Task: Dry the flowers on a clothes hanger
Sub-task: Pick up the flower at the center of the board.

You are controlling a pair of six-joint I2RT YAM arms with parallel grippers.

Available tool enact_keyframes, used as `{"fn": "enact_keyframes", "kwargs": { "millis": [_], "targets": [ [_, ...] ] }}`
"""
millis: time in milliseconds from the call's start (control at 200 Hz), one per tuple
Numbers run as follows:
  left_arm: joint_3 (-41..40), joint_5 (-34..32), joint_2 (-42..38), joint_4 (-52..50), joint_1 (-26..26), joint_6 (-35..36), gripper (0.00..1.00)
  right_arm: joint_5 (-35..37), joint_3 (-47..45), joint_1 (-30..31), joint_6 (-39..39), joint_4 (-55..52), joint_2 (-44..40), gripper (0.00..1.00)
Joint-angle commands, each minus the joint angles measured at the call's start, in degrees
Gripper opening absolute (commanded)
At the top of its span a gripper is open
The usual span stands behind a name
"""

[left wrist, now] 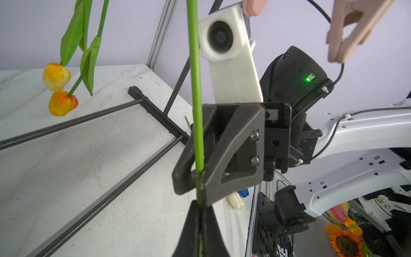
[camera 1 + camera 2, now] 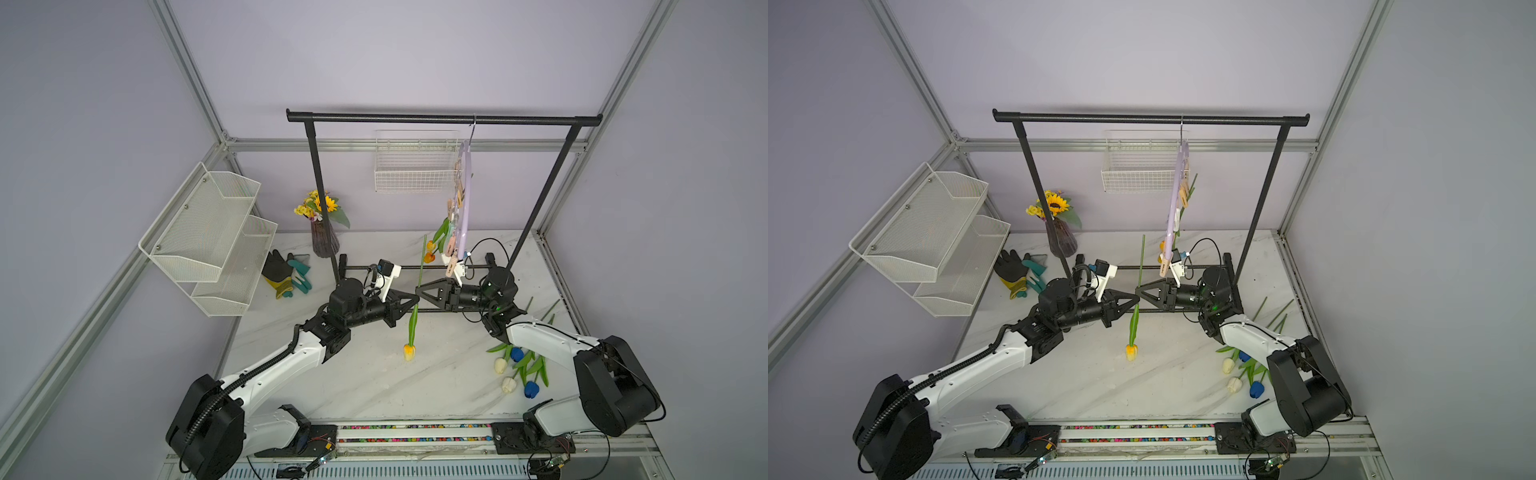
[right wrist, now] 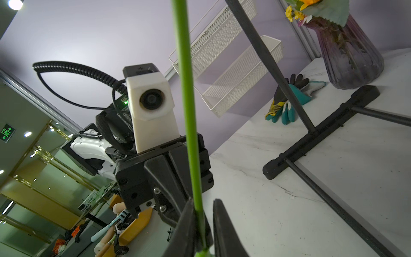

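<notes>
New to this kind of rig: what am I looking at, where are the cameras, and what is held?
Two robot arms stand at a marble table, each ending in a two-fingered gripper. Two pictures look down from two overhead cameras; two come from cameras on the arms' wrists. The left gripper is shut on the stem of a yellow tulip, which hangs head down. The right gripper has its fingers either side of the same stem, with a small gap showing. Behind, a lilac hanger with clothespins hangs from a black rack; two tulips are already clipped to it. Four more tulips lie by the right arm. Gloves and a vase of sunflowers sit aside.
</notes>
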Motion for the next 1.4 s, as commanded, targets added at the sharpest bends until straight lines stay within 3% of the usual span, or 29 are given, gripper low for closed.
{"fn": "enact_keyframes", "kwargs": {
  "millis": [0,235,290,345,435,540,700,850,1195,1305,1395],
  "targets": [
    [2.0,1.6,0.4,2.9,0.0,-0.2,0.0,-0.9,-0.7,0.3,-0.9,1.9,-1.5,0.09],
    [2.1,1.4,0.4,3.3,0.0,-0.4,0.0,-0.9,-0.6,0.3,-1.2,1.8,-0.9,0.0],
    [2.3,1.1,0.4,3.0,0.0,-0.2,0.05,-0.4,-0.7,0.3,-1.5,1.6,-0.8,0.0],
    [2.5,0.6,0.3,2.8,0.0,-0.1,0.14,-0.1,-0.8,0.3,-2.0,1.2,-0.9,0.0],
    [3.1,0.1,0.3,2.0,0.1,0.3,0.38,0.9,-0.8,0.3,-4.0,-1.2,-1.1,0.0],
    [4.3,-1.0,0.0,0.4,0.1,1.4,0.59,4.0,0.0,0.3,-11.0,-11.1,-2.6,0.0],
    [6.4,-3.7,-0.8,-2.0,0.2,3.2,0.74,10.4,0.0,0.4,-19.4,-23.0,-4.0,0.0],
    [7.5,-6.7,-1.7,-1.4,1.0,3.8,0.78,16.8,-2.3,0.3,-21.4,-24.8,-4.4,0.0],
    [13.6,-9.1,-1.0,-3.0,4.4,5.5,0.78,49.0,-3.1,-0.7,-21.2,-35.8,-11.1,0.0],
    [15.6,-9.0,0.1,-3.1,5.5,6.2,0.68,56.7,-0.9,-1.9,-19.2,-39.0,-12.7,0.0],
    [17.3,-8.5,1.2,-3.5,6.3,6.7,0.68,58.8,2.9,-3.5,-19.3,-42.0,-13.4,0.0]
  ]
}}
